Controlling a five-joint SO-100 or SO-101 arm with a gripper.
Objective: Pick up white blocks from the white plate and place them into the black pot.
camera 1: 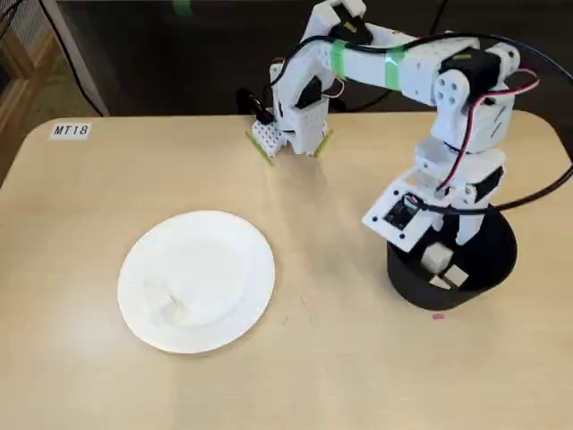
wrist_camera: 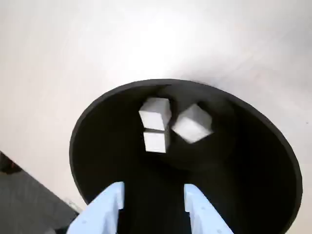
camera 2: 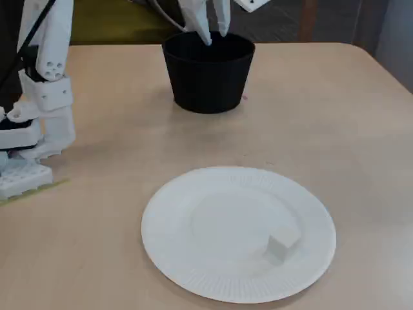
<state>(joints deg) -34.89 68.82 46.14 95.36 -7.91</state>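
In the wrist view the black pot (wrist_camera: 97, 161) fills the frame, and three white blocks (wrist_camera: 192, 123) lie close together on its floor. My gripper (wrist_camera: 153, 210) hangs open over the pot's mouth, nothing between its pale blue fingers (wrist_camera: 105, 209). In a fixed view the gripper (camera 2: 215, 32) points down into the pot (camera 2: 208, 77) at the table's far side. One white block (camera 2: 279, 247) rests on the white plate (camera 2: 193, 226), near its front right rim. In the other fixed view the plate (camera 1: 215, 260) lies left of the pot (camera 1: 488, 260), with that block (camera 1: 175, 309) on it.
The arm's white base (camera 1: 291, 134) is clamped at the table's far edge, with cables running over the arm. A label reading MT18 (camera 1: 71, 130) is stuck to the far left corner. A small pink mark (camera 1: 438, 315) sits on the table by the pot.
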